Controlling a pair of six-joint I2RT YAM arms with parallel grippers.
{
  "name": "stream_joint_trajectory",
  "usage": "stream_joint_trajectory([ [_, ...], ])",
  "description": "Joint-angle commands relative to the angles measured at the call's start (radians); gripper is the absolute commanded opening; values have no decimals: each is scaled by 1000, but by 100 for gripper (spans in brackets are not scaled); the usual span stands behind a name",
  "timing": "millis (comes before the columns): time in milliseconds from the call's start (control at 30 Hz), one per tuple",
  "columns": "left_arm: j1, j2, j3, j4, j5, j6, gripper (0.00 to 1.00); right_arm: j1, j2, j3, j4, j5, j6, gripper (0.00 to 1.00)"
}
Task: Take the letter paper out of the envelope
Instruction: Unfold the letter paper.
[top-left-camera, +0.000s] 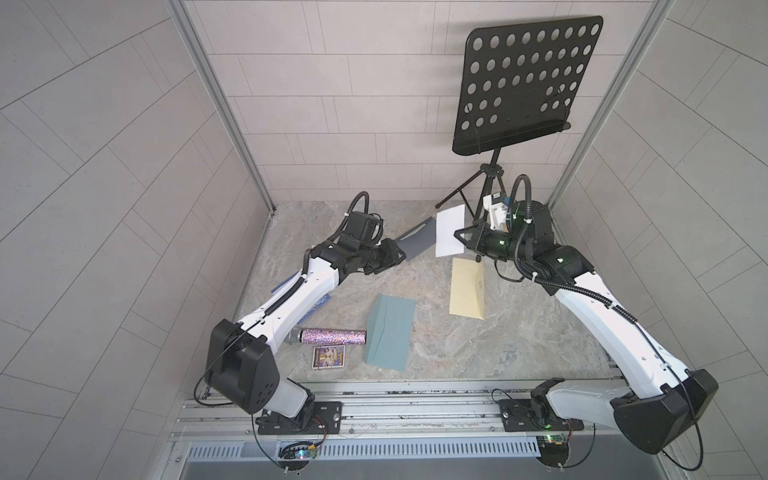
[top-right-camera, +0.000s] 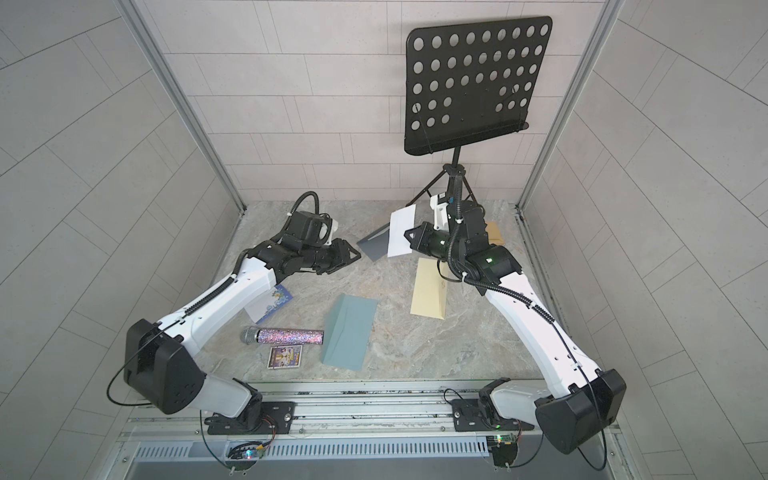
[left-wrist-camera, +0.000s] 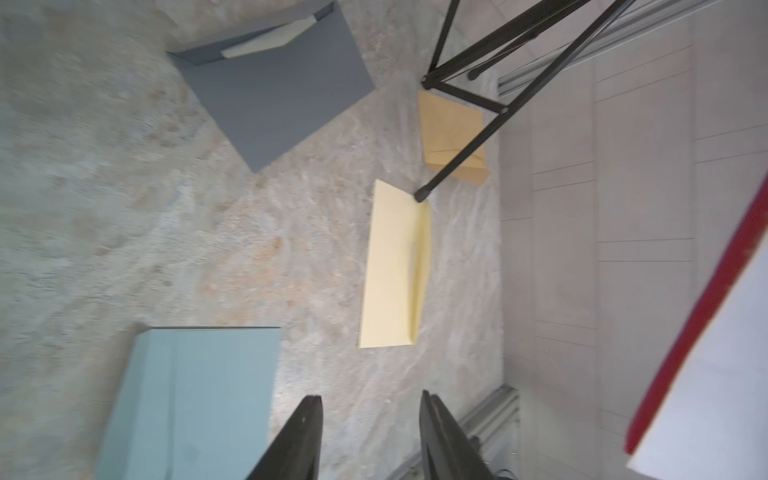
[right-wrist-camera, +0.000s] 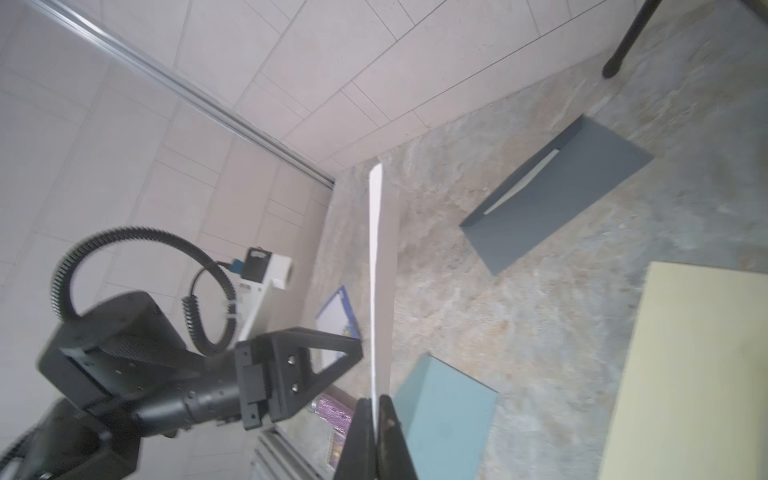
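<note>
A white letter paper (top-left-camera: 450, 230) hangs in the air at the back of the table, pinched at its right edge by my right gripper (top-left-camera: 462, 235), which is shut on it. In the right wrist view the sheet (right-wrist-camera: 376, 270) rises edge-on from between the closed jaws of that gripper (right-wrist-camera: 377, 401). The grey envelope (top-left-camera: 417, 241) lies flat on the table just beside and below the paper, and a pale strip shows at its mouth (left-wrist-camera: 270, 41). My left gripper (top-left-camera: 401, 255) hovers at the envelope's near corner, open and holding nothing (left-wrist-camera: 371, 401).
A black music stand (top-left-camera: 528, 83) on tripod legs stands at the back right. A yellow envelope (top-left-camera: 467, 291), a teal envelope (top-left-camera: 390, 332), a glitter microphone (top-left-camera: 328, 336) and a small card (top-left-camera: 328, 357) lie nearer the front. A brown envelope (top-right-camera: 494, 232) sits behind my right arm.
</note>
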Motion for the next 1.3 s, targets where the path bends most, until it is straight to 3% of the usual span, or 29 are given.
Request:
stream_joint_trajectory([
  [0,-1,-1,76,56,98,-182,38,-48,17,14,182,-138,309,0],
  [200,8,-49,84,176,176,-330,38,-107,68,3,464,-228,718,0],
  [300,12,-50,97,219,231,-384,39,-109,88,4,535,-239,844,0],
  [767,22,-32,156,283,269,-466,42,-109,88,-4,349,-362,881,0],
  [1033,36,-60,155,279,242,-479,41,-109,67,-82,421,-364,937,0],
  [1267,35,-49,137,300,277,-501,35,-109,69,-96,466,-360,973,0],
])
